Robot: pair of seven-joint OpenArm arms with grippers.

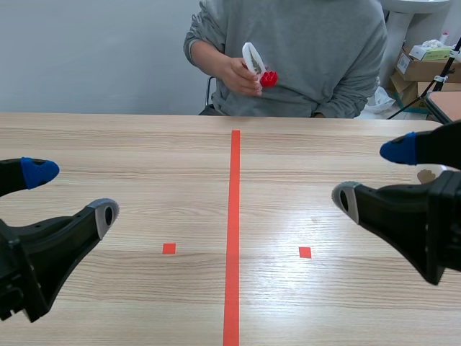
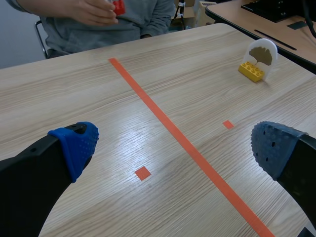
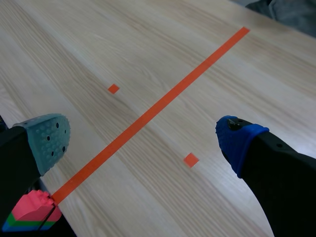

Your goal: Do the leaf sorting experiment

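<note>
Sorting hardly begun: we are holding left pincer (image 1: 72, 193) and right pincer (image 1: 373, 175) spread, while one leaf card (image 2: 262, 53) on a yellow block (image 2: 251, 72) is standing on the worktop's (image 1: 144, 144) right side and a person's hand (image 1: 238, 76) is holding a second card (image 1: 252, 56).

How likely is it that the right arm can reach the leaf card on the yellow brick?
Probably yes: the leaf card on its yellow brick stands in the open on that arm's side, near the open right end effector, with nothing visible between them.
</note>
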